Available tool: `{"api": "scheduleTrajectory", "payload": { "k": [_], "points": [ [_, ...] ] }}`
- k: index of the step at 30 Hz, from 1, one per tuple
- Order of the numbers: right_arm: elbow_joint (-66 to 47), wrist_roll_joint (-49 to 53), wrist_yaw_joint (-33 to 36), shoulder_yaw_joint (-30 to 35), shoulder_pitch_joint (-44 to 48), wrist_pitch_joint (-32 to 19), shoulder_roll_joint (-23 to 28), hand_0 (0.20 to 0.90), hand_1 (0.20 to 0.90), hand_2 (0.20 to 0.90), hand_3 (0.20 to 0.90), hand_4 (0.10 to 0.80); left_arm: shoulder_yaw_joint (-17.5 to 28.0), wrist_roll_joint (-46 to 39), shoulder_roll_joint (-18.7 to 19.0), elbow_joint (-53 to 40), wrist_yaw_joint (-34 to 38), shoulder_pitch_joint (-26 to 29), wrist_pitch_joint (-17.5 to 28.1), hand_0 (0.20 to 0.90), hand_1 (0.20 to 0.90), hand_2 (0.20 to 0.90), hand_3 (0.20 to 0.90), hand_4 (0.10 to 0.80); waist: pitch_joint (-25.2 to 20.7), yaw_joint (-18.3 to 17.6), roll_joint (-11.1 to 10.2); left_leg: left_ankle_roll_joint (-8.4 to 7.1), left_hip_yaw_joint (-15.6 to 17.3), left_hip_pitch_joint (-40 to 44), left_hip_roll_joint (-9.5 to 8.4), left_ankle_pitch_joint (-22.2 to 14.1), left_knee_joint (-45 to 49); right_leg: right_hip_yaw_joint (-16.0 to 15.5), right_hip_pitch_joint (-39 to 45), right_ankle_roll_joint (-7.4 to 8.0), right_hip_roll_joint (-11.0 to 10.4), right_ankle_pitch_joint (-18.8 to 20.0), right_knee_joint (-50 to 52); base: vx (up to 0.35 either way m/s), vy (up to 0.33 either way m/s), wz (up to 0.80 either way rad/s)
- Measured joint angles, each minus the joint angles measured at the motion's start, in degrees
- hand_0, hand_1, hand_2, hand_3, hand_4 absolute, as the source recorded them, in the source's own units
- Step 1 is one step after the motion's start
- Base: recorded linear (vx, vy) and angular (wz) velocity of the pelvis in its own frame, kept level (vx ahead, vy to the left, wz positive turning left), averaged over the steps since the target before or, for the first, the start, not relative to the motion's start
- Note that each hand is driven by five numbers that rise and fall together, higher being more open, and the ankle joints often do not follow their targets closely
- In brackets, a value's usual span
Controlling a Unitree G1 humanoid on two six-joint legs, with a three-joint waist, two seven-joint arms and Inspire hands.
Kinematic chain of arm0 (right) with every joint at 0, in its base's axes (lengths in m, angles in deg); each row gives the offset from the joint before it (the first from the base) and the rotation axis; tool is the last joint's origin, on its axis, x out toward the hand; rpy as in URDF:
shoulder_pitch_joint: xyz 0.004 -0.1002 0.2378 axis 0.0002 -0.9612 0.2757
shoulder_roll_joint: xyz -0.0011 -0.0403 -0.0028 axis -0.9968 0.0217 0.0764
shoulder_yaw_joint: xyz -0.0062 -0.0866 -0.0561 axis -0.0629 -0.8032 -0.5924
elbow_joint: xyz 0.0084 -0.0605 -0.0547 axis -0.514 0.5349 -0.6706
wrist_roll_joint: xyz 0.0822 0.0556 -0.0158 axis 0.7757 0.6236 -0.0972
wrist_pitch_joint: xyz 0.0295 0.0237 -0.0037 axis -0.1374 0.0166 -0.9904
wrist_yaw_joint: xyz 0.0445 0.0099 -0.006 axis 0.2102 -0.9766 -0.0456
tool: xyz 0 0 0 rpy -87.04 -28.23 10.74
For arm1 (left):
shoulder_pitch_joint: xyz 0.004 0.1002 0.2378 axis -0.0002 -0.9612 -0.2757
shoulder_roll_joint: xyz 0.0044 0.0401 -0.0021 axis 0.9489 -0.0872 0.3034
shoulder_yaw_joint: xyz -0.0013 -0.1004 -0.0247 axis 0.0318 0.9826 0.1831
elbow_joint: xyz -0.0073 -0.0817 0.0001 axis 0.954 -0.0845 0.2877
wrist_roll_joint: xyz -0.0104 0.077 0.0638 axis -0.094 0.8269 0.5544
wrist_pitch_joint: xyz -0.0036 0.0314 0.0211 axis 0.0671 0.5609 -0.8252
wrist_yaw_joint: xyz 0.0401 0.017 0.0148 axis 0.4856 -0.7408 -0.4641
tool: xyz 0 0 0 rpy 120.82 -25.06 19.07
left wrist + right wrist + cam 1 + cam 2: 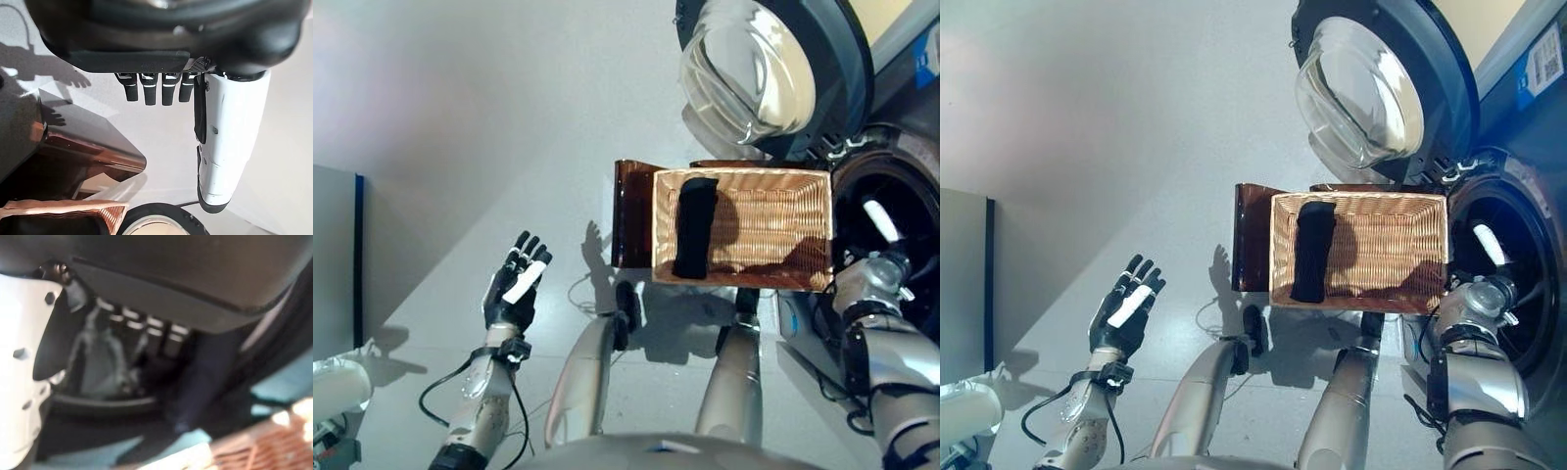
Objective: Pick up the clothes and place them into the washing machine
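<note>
- Left hand (514,284): idle, raised well left of the basket, fingers straight, holding nothing.
- Right hand (884,223): reaching into the washing machine drum (1518,284); its fingers are spread.
- Dark garment (693,226): lying in the wicker basket (793,179), not yet loaded.
- Pale cloth (100,364): seen beyond the right hand's fingers, apparently in the drum.
- Risk: withdrawing the arm could snag the basket's rim and tip it.
- Risk: open door (1371,83) hangs close above; a swing could hit it.

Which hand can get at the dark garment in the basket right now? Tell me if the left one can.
Probably not without moving. The left hand hangs open over the floor, well aside of the basket. The dark garment lies uncovered, so nothing blocks it. The right hand is inside the washing machine.
</note>
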Motion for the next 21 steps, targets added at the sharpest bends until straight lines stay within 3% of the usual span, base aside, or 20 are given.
{"api": "scheduleTrajectory", "payload": {
  "k": [4, 7, 10, 16, 21],
  "points": [
    [-2.1, -9.3, 2.5, -3.9, -0.9, 0.4, 0.0, 0.9, 0.9, 0.9, 0.9, 0.8, 0.1, 1.2, 0.0, 0.0, 0.0, 0.0, 0.2, 0.9, 0.9, 0.9, 0.9, 0.8, -0.4, 0.0, -1.1, -0.32, -0.3, 0.8, 0.21, 0.6, -1.3, -0.6, 0.6, 0.07, 0.3, 0.4, -0.6, 0.004, -0.004, 0.01],
    [-0.5, -30.7, 7.1, -14.7, -0.9, 7.8, 2.2, 0.9, 0.9, 0.9, 0.9, 0.8, 0.2, 1.8, 0.0, 0.0, 0.0, 0.4, 0.2, 0.9, 0.9, 0.9, 0.9, 0.8, -0.5, 0.1, -1.9, -0.28, -0.4, 0.6, -0.01, 0.6, -0.9, -0.6, 0.6, 0.06, 0.1, 0.4, -0.5, 0.0, 0.0, 0.0],
    [2.1, -42.7, 8.4, -17.3, 0.0, 12.6, 2.1, 0.9, 0.9, 0.9, 0.9, 0.8, 0.3, 2.0, 0.0, -0.1, 0.0, 0.6, 0.3, 0.9, 0.9, 0.9, 0.9, 0.8, -0.6, 0.6, -2.1, -0.2, -0.4, 0.5, -0.12, 0.5, -0.7, -0.6, 0.5, -0.25, -0.1, 0.2, -0.4, 0.0, 0.0, 0.0],
    [8.4, -48.1, 8.5, -18.8, 2.1, 18.6, 2.1, 0.9, 0.9, 0.9, 0.9, 0.8, 0.5, 2.3, 0.1, -0.1, 0.1, 0.5, 0.3, 0.9, 0.9, 0.9, 0.9, 0.8, -0.6, 1.7, -2.0, 0.08, -0.1, -0.6, -0.1, 0.4, 0.0, -0.6, 0.2, -0.23, -0.1, 1.0, -1.7, 0.0, 0.03, -0.01],
    [8.4, -50.3, 8.5, -18.5, 2.1, 19.8, 2.0, 0.9, 0.9, 0.9, 0.9, 0.8, 0.5, 2.7, 0.1, -0.1, 0.2, 1.1, 0.3, 0.9, 0.9, 0.9, 0.9, 0.8, -0.6, 1.7, -2.0, 0.5, 0.8, -0.6, -0.11, 0.0, 0.3, 0.0, 0.2, 0.07, -0.2, 1.3, -2.1, 0.002, 0.013, -0.04]
  ]
}}
